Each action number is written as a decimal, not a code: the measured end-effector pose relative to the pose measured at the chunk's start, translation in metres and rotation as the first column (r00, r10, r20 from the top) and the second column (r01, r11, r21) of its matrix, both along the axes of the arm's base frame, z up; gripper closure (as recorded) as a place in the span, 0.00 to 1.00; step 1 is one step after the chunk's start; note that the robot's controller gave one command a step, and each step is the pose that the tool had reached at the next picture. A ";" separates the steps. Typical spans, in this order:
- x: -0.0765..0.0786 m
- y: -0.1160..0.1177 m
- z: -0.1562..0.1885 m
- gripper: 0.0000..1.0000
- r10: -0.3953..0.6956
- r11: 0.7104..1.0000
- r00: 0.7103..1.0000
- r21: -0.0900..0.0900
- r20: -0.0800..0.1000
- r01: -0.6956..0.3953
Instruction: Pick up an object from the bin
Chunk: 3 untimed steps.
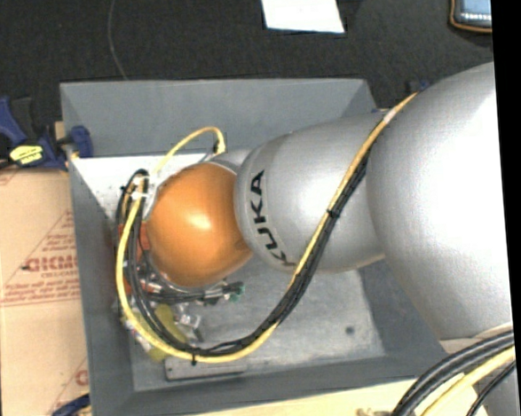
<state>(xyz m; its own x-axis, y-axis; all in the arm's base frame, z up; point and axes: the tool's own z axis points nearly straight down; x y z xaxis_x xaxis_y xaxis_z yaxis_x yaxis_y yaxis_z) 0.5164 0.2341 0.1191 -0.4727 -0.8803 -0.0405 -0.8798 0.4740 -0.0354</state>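
Observation:
My gripper (187, 322) is low in the bin's left half, near the front, and mostly hidden under the arm's orange cover. Only dark and metallic parts of it show below the cover, among cables. Just left of it a small yellowish thing (138, 334) lies on the bin floor, partly hidden by the cables. I cannot tell what kind of thing it is. In front of the gripper a flat grey slab (205, 368) lies against the bin's front wall. Nothing can be seen held.
The silver arm reaches in from the right and covers most of the bin's middle and right. Yellow and black cables loop round the orange cover and down to the floor. A white speckled patch (99, 183) shows in the back left corner.

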 end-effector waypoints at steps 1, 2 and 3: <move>-0.002 -0.001 0.019 1.00 -0.001 1.000 1.000 -0.002 -0.007 0.001; 0.000 0.000 0.043 1.00 -0.005 1.000 1.000 0.001 0.001 0.005; 0.001 -0.001 0.050 1.00 -0.008 1.000 1.000 0.002 0.002 0.008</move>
